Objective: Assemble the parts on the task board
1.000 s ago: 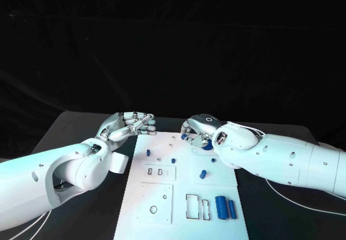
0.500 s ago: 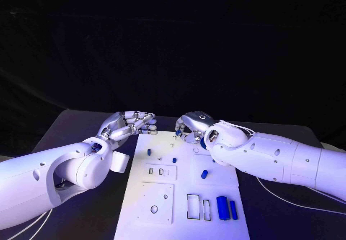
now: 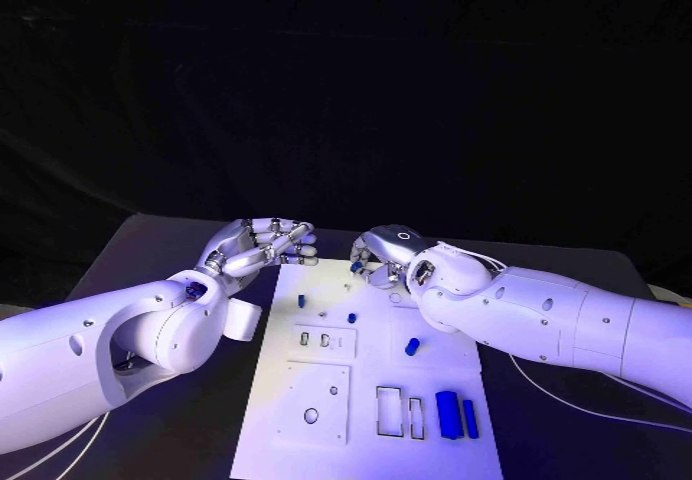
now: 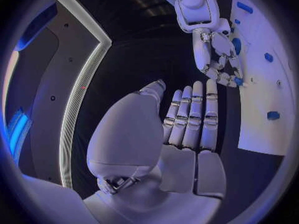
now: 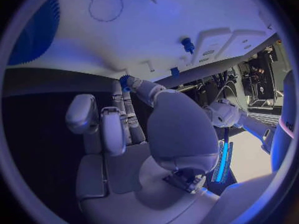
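Note:
The white task board lies lengthwise in the middle of the black table. My right hand hovers over its far end and pinches a small blue part between thumb and a fingertip; the same part shows at that hand's fingertips in the left wrist view. My left hand is held just off the board's far left corner, its fingers straight and side by side with nothing in them. Small blue parts sit on the board.
Two long blue bars lie at the board's near right beside rectangular slots. A large blue round piece and a small blue peg are on the board near my right hand. A white camera housing is fixed to my left wrist.
My right hand has drawn slightly toward the board's far left end, still pinching the blue part. The left hand has barely moved.

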{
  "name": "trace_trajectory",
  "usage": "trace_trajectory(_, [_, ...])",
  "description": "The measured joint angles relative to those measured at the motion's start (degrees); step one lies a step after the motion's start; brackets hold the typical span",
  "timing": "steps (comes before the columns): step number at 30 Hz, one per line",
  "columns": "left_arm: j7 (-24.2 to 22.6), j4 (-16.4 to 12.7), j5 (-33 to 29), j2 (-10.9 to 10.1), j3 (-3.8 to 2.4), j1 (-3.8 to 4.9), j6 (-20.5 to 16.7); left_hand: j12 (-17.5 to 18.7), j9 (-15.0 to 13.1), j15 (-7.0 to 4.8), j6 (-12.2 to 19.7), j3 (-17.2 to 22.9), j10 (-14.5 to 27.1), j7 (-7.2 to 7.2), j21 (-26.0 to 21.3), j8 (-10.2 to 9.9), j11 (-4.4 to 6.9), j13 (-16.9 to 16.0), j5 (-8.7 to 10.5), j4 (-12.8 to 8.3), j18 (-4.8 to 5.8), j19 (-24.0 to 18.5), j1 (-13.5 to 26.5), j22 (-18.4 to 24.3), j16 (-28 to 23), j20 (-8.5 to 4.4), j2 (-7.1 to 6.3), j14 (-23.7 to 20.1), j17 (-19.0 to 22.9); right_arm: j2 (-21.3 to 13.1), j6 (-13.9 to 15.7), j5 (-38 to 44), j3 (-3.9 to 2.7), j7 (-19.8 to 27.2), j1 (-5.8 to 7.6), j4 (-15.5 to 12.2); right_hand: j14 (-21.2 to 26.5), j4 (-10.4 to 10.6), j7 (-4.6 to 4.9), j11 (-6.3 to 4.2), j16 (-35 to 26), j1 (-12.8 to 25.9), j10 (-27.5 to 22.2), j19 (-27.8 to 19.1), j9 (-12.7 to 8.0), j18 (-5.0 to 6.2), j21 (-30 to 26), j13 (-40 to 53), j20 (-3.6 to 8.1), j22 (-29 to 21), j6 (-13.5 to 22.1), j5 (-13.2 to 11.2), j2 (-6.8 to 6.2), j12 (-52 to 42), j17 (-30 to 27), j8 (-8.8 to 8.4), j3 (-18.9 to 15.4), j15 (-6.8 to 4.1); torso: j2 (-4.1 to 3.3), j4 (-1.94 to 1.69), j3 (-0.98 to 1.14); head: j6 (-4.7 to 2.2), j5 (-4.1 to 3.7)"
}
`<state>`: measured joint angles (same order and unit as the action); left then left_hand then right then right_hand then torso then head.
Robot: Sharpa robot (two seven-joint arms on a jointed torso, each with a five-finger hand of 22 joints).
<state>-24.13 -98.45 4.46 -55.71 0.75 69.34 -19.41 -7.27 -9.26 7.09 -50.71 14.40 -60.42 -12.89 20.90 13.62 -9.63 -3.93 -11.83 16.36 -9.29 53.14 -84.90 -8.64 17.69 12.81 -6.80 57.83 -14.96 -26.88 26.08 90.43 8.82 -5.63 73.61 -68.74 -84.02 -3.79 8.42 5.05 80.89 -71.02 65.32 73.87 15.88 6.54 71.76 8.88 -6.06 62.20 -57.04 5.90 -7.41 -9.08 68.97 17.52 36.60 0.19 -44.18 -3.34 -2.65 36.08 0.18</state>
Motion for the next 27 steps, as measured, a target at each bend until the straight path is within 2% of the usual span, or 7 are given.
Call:
trace_trajectory(16, [0.06, 0.04, 0.0, -0.02, 0.0, 0.3, 0.05, 0.31, 0.0, 0.2, 0.0, 0.16, 0.0, 0.0, 0.0, 0.0, 0.0, 0.0, 0.0, 0.16, 0.0, -0.2, 0.0, 0.06, -0.28, 0.2, 0.0, -0.2, -0.12, 0.48, -0.47, -0.41, -0.03, 0.05, -0.14, 0.15, 0.0, 0.17, 0.06, 0.0, 0.0, 0.47, 0.0, -0.22, 1.24, 0.04, 0.0, -0.09, -0.21, -0.46, 0.28, -0.01, -0.47, 0.23, -0.32, -0.16, 0.18, 0.0, -0.19, -0.04, -0.03, 0.22, 0.36])
trace_trajectory(18, [0.07, 0.06, 0.0, -0.01, 0.0, 0.31, 0.06, 0.31, 0.0, 0.2, 0.0, 0.16, 0.0, 0.0, 0.0, 0.0, 0.0, 0.0, 0.0, 0.16, 0.0, -0.2, 0.0, 0.06, -0.28, 0.2, 0.0, -0.2, -0.12, 0.62, -0.72, -0.42, -0.04, -0.02, -0.13, 0.34, -0.03, 0.27, 0.42, 0.45, 0.0, 1.09, -1.18, -0.67, 3.76, 0.06, -0.45, -0.4, -0.66, -1.05, 1.27, 0.0, -1.09, 0.9, -0.97, -0.33, 0.28, 0.3, -0.2, -0.01, -0.03, 0.22, 0.37])
trace_trajectory(21, [0.08, 0.07, 0.0, 0.04, 0.0, 0.33, 0.07, 0.31, 0.0, 0.2, 0.0, 0.16, 0.0, 0.0, 0.0, 0.0, 0.0, 0.0, 0.0, 0.16, 0.01, -0.2, 0.0, 0.06, -0.28, 0.2, 0.0, -0.2, -0.12, 0.82, -1.19, -0.42, -0.03, -0.12, -0.13, 0.64, 0.0, 0.68, 1.24, 1.11, -0.42, 1.77, -3.48, -2.05, 4.31, 0.07, -1.71, -1.02, -1.14, -2.56, 2.91, 0.1, -1.77, 1.92, -2.08, -1.3, 0.15, 1.08, -0.23, 0.02, -0.04, 0.22, 0.37])
trace_trajectory(24, [0.09, 0.07, 0.0, 0.06, 0.0, 0.34, 0.07, 0.3, 0.0, 0.2, 0.0, 0.16, 0.0, 0.0, 0.0, 0.0, 0.0, 0.0, 0.0, 0.16, 0.0, -0.2, 0.0, 0.05, -0.28, 0.2, 0.0, -0.2, -0.11, 0.9, -1.73, -0.42, 0.05, -0.26, -0.17, 0.89, 0.06, 0.76, 2.45, 2.37, -2.33, 2.18, -8.09, -5.7, 3.35, 0.06, -5.54, -2.14, -2.11, -7.31, 7.51, 0.11, -3.12, 3.02, -6.03, -4.1, -1.26, 2.15, -0.25, 0.01, -0.04, 0.2, 0.27])
trace_trajectory(25, [0.1, 0.07, 0.0, 0.06, 0.0, 0.35, 0.07, 0.3, 0.0, 0.2, 0.0, 0.16, 0.0, 0.0, 0.0, 0.0, 0.0, 0.0, 0.0, 0.16, 0.0, -0.2, 0.0, 0.05, -0.28, 0.2, 0.0, -0.2, -0.11, 0.88, -1.82, -0.42, 0.05, -0.3, -0.19, 0.9, 0.3, 0.76, 2.49, 2.48, -2.76, 2.2, -9.22, -6.54, 3.18, 0.15, -6.49, -2.39, -2.33, -8.41, 8.59, 0.11, -3.46, 3.02, -6.98, -4.78, -1.83, 2.39, -0.26, 0.0, -0.04, 0.18, 0.26])
trace_trajectory(27, [0.11, 0.1, 0.0, 0.06, 0.0, 0.36, 0.07, 0.3, 0.0, 0.2, 0.0, 0.16, 0.0, 0.0, 0.0, 0.0, 0.0, 0.0, 0.0, 0.16, 0.01, -0.2, 0.0, 0.05, -0.28, 0.2, 0.0, -0.2, -0.11, 0.67, -1.92, -0.42, 0.06, -0.37, -0.2, 0.66, 0.51, 0.77, 2.5, 2.5, -3.3, 1.93, -10.63, -7.56, 3.05, 1.02, -7.78, -2.72, -2.52, -9.83, 9.87, 0.1, -3.78, 3.03, -8.16, -5.6, -2.88, 2.59, -0.26, 0.0, -0.02, 0.16, 0.25])
